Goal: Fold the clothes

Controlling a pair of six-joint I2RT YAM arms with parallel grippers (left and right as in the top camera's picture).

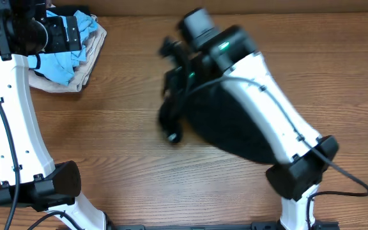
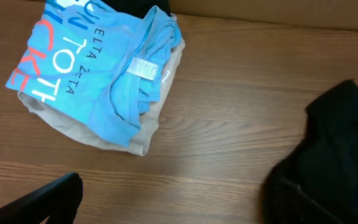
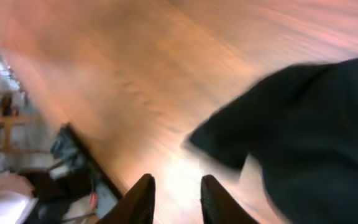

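The black shirt (image 1: 225, 124) lies crumpled mid-table, largely under my right arm. It also shows at the right of the left wrist view (image 2: 331, 155) and of the blurred right wrist view (image 3: 316, 124). A small white logo shows at the shirt's left edge. My right gripper (image 1: 170, 50) is above the shirt's far left edge. In its own view the fingers (image 3: 178, 186) are apart with nothing between them, over bare wood beside the shirt. My left gripper (image 1: 62, 32) is at the far left corner. One finger shows in its view, and the jaws (image 2: 179, 208) look open and empty.
A light blue shirt with white and pink lettering (image 2: 98, 68) lies on a beige garment (image 2: 148, 134) at the far left corner, also in the overhead view (image 1: 69, 61). The wooden table (image 1: 120, 147) has its front edge by the arm bases.
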